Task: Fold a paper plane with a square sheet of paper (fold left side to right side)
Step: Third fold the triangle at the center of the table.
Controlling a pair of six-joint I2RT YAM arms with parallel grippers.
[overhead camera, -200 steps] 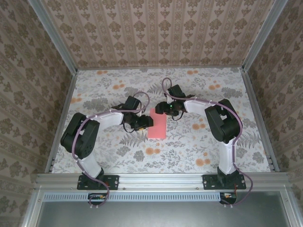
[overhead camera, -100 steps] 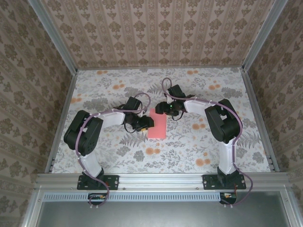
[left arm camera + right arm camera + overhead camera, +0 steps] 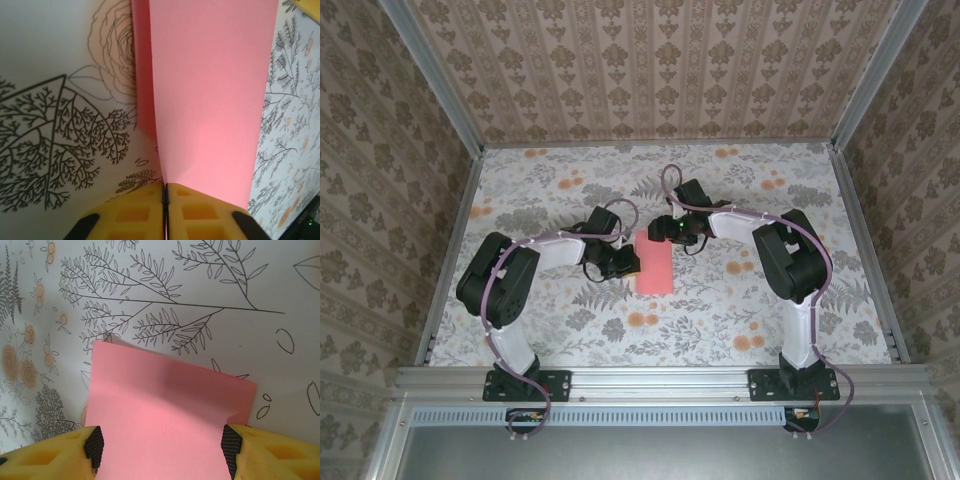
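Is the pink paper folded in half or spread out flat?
Folded: the thin salmon-pink sheet of paper is a narrow rectangle from above, and the left wrist view shows two layers.

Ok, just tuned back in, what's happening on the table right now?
The salmon-pink paper sheet lies folded into a narrow rectangle on the floral tablecloth. The left hand is shut on its left edge. The right hand stands open, straddling the sheet's far end.
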